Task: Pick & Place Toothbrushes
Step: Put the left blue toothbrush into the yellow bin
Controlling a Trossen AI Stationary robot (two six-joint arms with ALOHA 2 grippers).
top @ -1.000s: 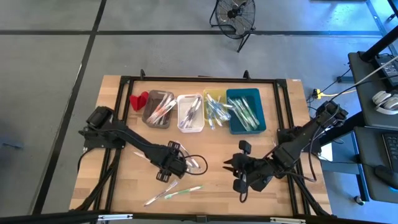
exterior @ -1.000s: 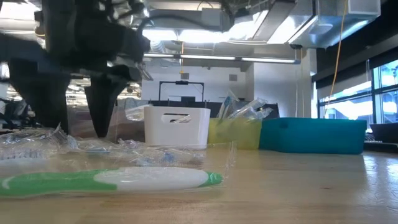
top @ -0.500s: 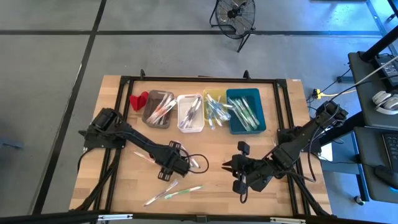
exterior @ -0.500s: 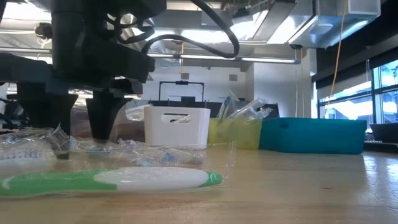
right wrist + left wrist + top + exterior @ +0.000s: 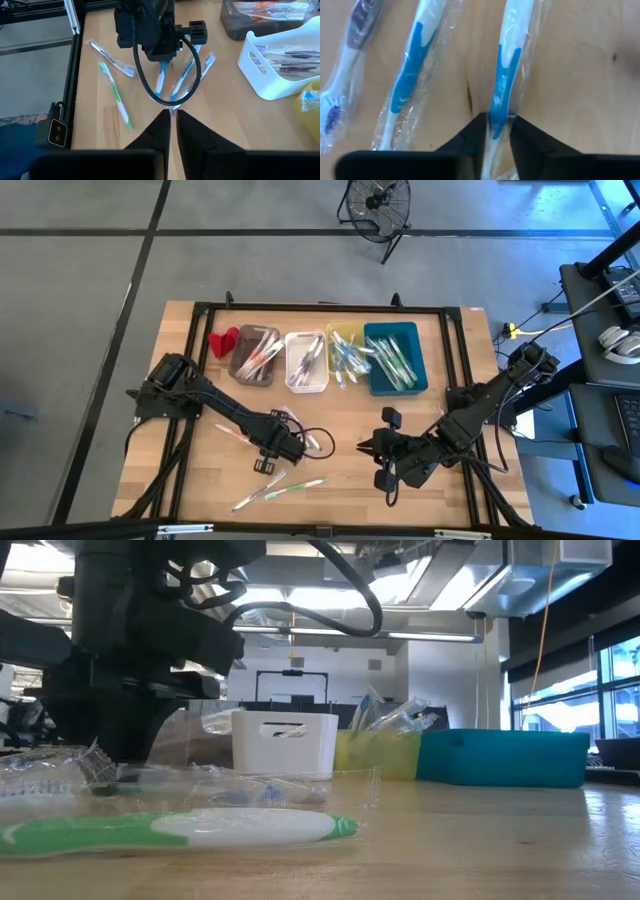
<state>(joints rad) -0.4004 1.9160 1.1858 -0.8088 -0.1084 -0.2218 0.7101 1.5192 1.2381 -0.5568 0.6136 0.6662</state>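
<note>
Left pincer [image 5: 496, 131] grips a blue-and-white wrapped toothbrush [image 5: 506, 70] on the counter [image 5: 580, 75]; another toothbrush [image 5: 410, 75] lies just beside it. Right pincer [image 5: 173, 119] is closed, empty, nearby.

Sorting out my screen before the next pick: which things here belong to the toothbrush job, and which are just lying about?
Job:
- blue toothbrush between the left gripper fingers
- loose toothbrushes on the table
- four bins
- right gripper, waiting nearby

Lying about:
- red object
- fan on the floor
</note>
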